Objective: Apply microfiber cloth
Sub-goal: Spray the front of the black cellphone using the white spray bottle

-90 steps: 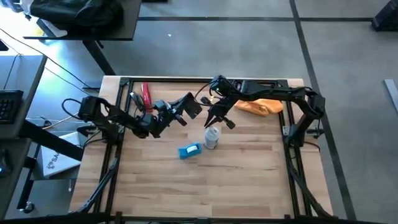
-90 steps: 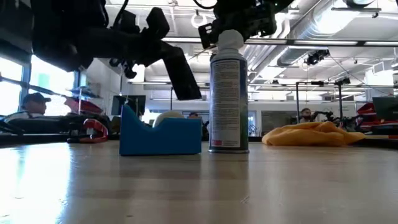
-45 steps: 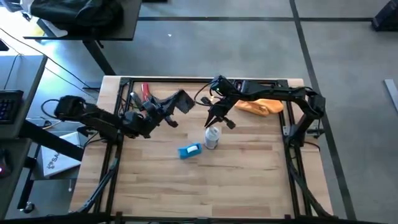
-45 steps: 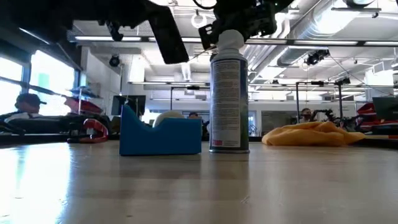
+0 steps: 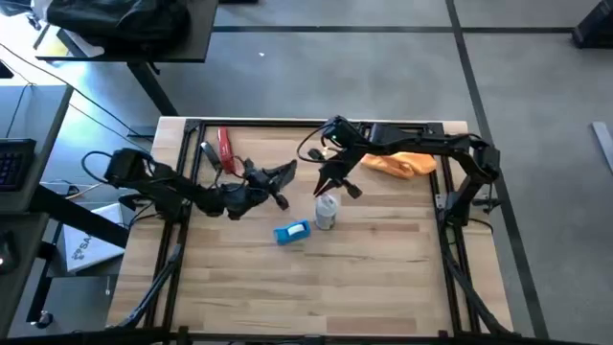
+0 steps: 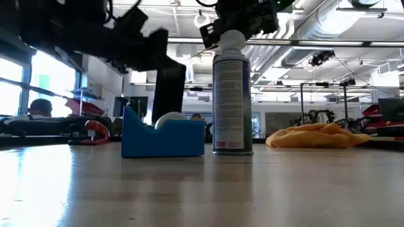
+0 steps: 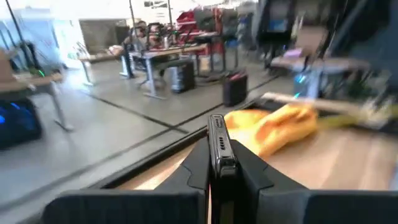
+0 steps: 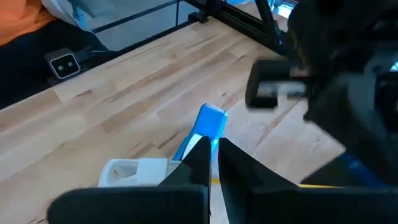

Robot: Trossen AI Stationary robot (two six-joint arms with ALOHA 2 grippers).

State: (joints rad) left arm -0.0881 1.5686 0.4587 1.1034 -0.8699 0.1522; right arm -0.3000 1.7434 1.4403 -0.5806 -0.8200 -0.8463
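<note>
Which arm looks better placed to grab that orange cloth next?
Right. The right pincer is empty and the microfiber cloth lies just beside that arm, while the left pincer is clamped on a black phone.

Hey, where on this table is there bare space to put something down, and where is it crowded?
The near half of the table, in front of the blue block and spray can, is bare wood. The far strip is crowded: red tool, left gripper holding a black phone, right gripper above the can, and orange microfiber cloth.
</note>
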